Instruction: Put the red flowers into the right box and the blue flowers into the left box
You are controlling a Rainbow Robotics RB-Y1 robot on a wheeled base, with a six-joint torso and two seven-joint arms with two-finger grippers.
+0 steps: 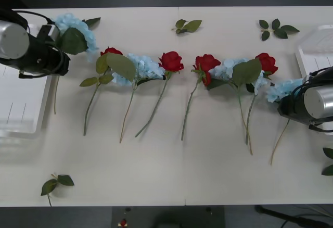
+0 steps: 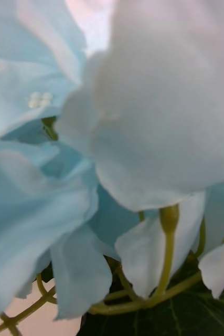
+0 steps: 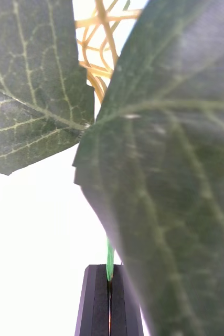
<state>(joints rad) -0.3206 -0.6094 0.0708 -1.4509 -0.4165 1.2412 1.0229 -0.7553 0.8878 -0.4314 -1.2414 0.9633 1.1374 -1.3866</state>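
The left hand (image 3: 110, 294) is clenching the thin green stem of one of the blue flowers (image 1: 73, 30) at the far left of the bench (image 1: 208, 171); in the left wrist view the two black fingers (image 3: 97, 299) are pressing together w/ the stem between them, and big green leaves are hanging close in front of the camera. This flower is held up above the bench by the edge of the left box (image 1: 21, 108).

The right arm is sitting at the right side of the bench, its front end against a blue flower head near the right box (image 1: 317, 48). The right wrist view is showing pale blue petals very close; if this hand is released or clenched, one cannot tell.

The red flowers (image 1: 171, 61) are lying in a row across the middle of the bench, mixed w/ other blue flowers, stems pointing toward the robot. Loose leaf sprigs (image 1: 187, 26) are lying along the far side and near the front left corner.
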